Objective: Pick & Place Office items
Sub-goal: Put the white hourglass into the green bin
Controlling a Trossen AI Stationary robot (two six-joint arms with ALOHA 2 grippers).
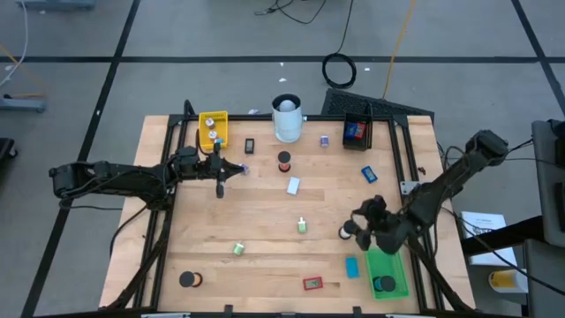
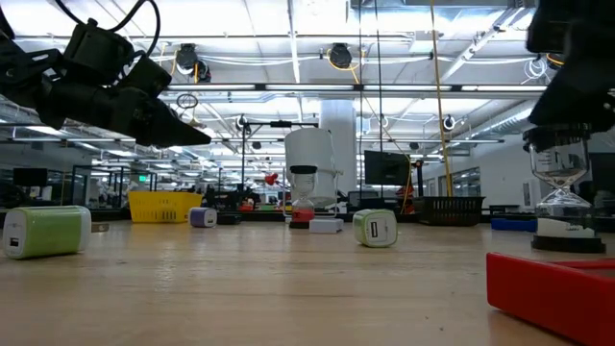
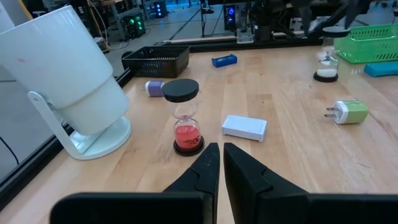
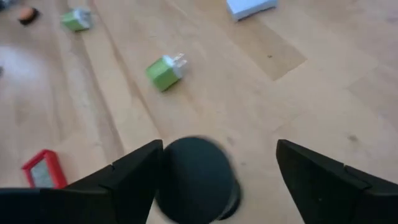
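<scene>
My right gripper (image 4: 219, 149) is open above a white-sand hourglass (image 1: 347, 231). Its fingers stand on either side of the hourglass's black top cap (image 4: 196, 180), and no touch is plain. The hourglass stands upright on its base (image 2: 560, 240) beside the green tray (image 1: 388, 265), which holds a black-capped hourglass (image 1: 384, 283). My left gripper (image 3: 221, 152) is shut with nothing in it, hovering near a red-sand hourglass (image 3: 186, 134) and a white block (image 3: 244, 127). Green plugs (image 4: 165, 71), blue blocks (image 1: 369, 174) and a red frame (image 4: 42, 171) lie scattered on the table.
A tall white cylinder (image 1: 287, 119) stands at the far middle, with a yellow tray (image 1: 213, 128) to its left and a black tray (image 1: 357, 131) to its right. A black-capped hourglass stands near the front left corner.
</scene>
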